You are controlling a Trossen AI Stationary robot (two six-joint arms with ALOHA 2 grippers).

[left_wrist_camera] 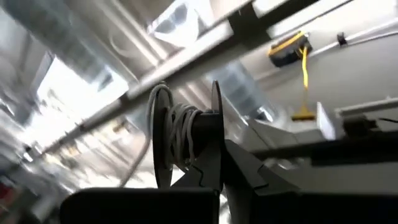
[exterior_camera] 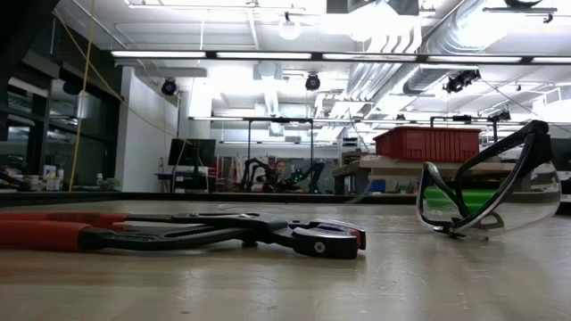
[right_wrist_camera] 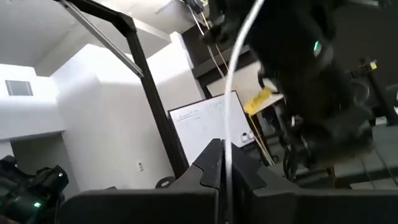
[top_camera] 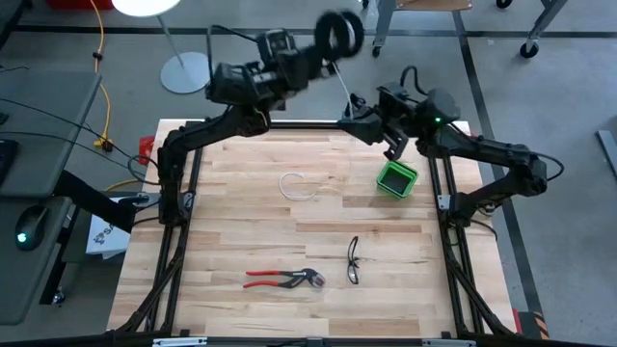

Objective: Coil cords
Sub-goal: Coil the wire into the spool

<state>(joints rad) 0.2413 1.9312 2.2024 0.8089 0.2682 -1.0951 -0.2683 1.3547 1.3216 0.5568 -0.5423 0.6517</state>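
The left gripper (left_wrist_camera: 214, 165) clenched the spool (left_wrist_camera: 186, 140) up high, and the cord (right_wrist_camera: 239, 81) ran taut down to the right gripper (right_wrist_camera: 222, 158), pinched there.

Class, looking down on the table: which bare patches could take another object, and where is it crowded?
Free: the left side beside the pliers, and the near right corner beyond the safety glasses. Crowded: the far edge, around the green box, white cord and both grippers.

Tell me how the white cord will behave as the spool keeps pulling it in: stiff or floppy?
Probably floppy: the white cord lies in a loose curl on the table. Likely light, running taut from the right hand up to the spool in the left hand. The slack may snag or whip.
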